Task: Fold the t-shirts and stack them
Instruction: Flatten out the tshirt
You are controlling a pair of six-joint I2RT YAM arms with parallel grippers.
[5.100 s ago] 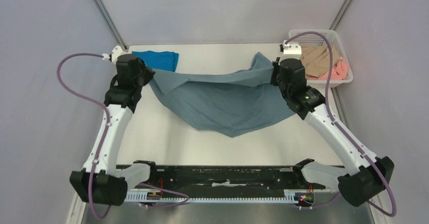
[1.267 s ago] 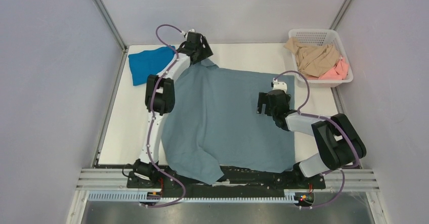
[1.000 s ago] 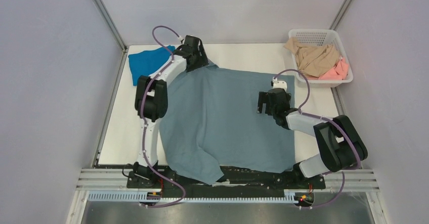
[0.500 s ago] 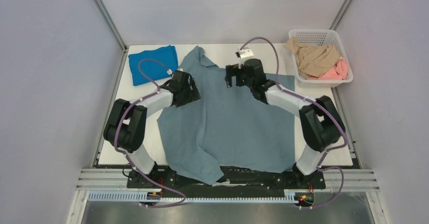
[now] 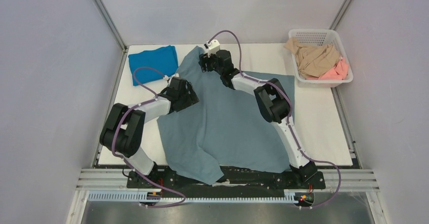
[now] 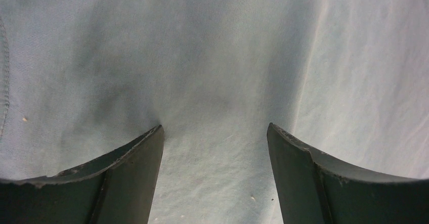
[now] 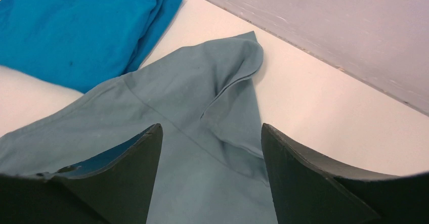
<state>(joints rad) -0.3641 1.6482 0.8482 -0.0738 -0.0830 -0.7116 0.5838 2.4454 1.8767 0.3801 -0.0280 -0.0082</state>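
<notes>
Cropped and covered parts

In the left wrist view the left gripper (image 6: 215, 128) shows only its finger ends; the bottom edge cuts off the rest. The grey-blue t-shirt (image 6: 212, 57) fills that frame, so none of its outer edges show. The right gripper (image 7: 211, 125) is cropped the same way, and the bright blue t-shirt (image 7: 76, 27) runs off the top and left edges. From above, the left gripper's tips are hidden under its own body. In the basket (image 5: 316, 33), the tan t-shirt (image 5: 313, 57) covers part of the pink t-shirt (image 5: 338, 71).

The grey shirt (image 5: 232, 123) covers the middle of the table (image 5: 318, 125), the blue shirt (image 5: 152, 62) blocks the far left corner, the basket (image 5: 314, 34) the far right, and a bare strip is free along the right side.
</notes>
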